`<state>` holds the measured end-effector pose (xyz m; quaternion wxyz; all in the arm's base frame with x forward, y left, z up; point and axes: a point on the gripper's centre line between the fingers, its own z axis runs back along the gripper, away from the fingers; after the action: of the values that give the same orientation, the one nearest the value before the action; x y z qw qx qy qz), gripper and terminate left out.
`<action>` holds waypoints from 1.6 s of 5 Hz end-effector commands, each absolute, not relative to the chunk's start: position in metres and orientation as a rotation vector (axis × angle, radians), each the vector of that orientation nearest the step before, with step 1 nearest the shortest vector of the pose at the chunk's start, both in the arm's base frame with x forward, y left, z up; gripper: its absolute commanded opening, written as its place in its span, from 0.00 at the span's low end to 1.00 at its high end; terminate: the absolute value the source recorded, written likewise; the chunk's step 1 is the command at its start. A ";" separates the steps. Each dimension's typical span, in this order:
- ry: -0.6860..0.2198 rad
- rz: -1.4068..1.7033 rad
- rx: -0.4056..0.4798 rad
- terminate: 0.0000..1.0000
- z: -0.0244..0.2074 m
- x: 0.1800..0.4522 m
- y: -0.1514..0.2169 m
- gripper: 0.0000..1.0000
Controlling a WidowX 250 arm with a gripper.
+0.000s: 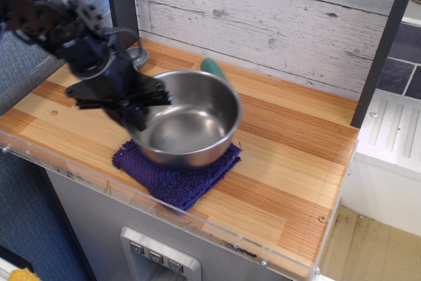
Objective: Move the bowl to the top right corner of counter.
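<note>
The shiny steel bowl [187, 123] is tilted and blurred with motion, lifted a little above the purple cloth [179, 176] near the front of the wooden counter [283, 162]. My black gripper [141, 104] is shut on the bowl's left rim, one finger inside and one outside. The arm comes in from the upper left. The counter's back right corner [329, 113] lies bare beside the dark post.
A green object [212, 68] lies behind the bowl, mostly hidden. A small grey scoop [135, 56] sits at the back left behind my arm. A white plank wall backs the counter. A dark post [385, 44] and white ribbed surface [395, 133] stand at the right.
</note>
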<state>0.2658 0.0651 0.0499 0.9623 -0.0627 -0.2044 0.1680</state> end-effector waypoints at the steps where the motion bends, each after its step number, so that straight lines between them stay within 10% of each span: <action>1: -0.500 0.271 -0.122 0.00 0.082 0.301 0.035 0.00; 6: -0.393 0.137 -0.119 0.00 0.027 0.366 -0.041 0.00; 7: -0.376 0.127 -0.097 0.00 0.025 0.368 -0.038 1.00; 8: -0.387 0.139 -0.088 0.00 0.026 0.366 -0.037 1.00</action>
<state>0.3649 -0.0316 0.0164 0.9807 -0.0401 -0.1763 0.0745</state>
